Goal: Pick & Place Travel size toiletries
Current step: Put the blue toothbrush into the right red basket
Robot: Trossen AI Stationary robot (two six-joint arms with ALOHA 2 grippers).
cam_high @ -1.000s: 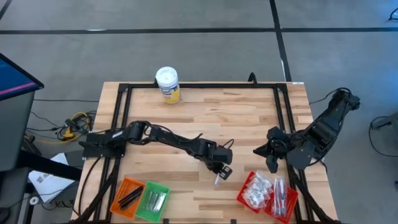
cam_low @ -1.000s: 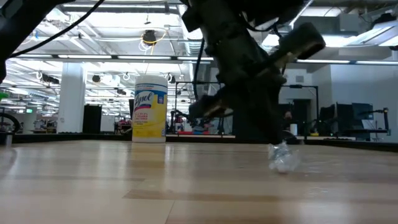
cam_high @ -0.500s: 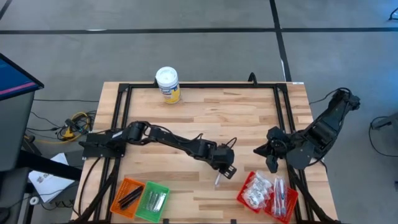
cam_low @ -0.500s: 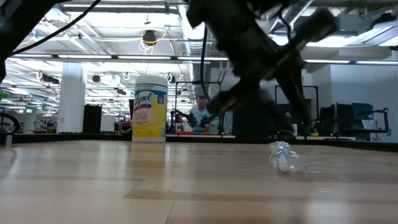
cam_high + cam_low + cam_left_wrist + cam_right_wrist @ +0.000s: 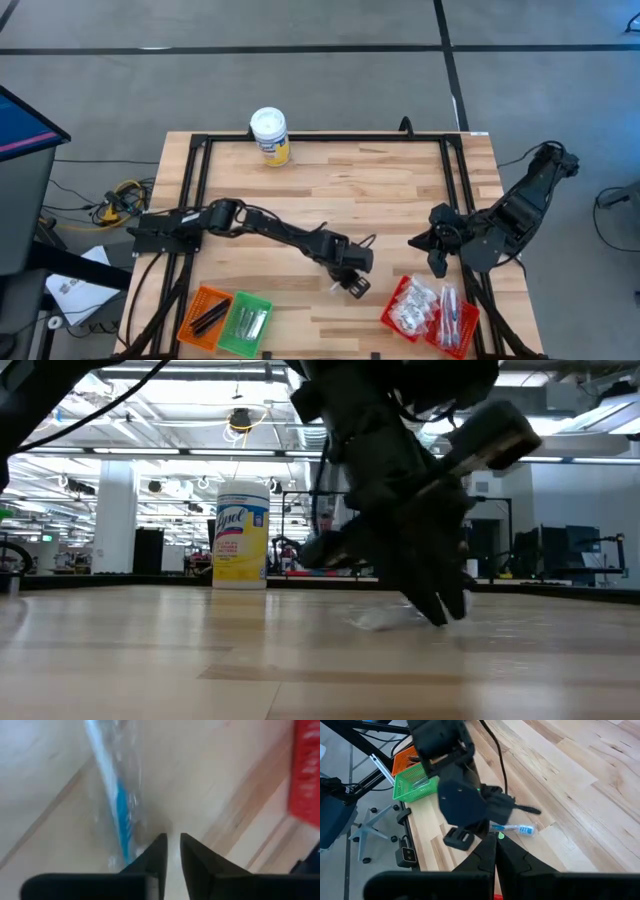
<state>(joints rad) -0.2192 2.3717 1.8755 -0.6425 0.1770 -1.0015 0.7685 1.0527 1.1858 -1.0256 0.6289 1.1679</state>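
Note:
One of the travel size toiletries, a clear-wrapped white and blue toothbrush (image 5: 116, 805), lies flat on the wooden table (image 5: 400, 190) near its front middle; it also shows in the high view (image 5: 333, 288) and the right wrist view (image 5: 512, 828). My left gripper (image 5: 170, 845) slants down beside it with its fingertips at the tabletop (image 5: 445, 610). A narrow gap between the fingers shows only bare wood. My right gripper (image 5: 437, 262) hangs shut above the table's right side, its fingers holding nothing. My left gripper meets the wrapped toothbrush with the outer side of one finger (image 5: 145, 862), against the wrapper's near end (image 5: 125, 860). The fingers come from above, slanting down, and the toothbrush lies flat on the table alongside them, not between them.
A red mesh basket (image 5: 430, 312) with several white sachets stands at the front right, close to the left gripper. Orange (image 5: 205, 315) and green (image 5: 245, 322) baskets stand at the front left. A yellow white-lidded canister (image 5: 270, 135) stands at the far edge.
My left gripper has sunk to the tabletop and shifted a little toward the near edge. The wrapped toothbrush has slid toward the table's left, turned about, and now lies flat beside the fingers instead of under them.

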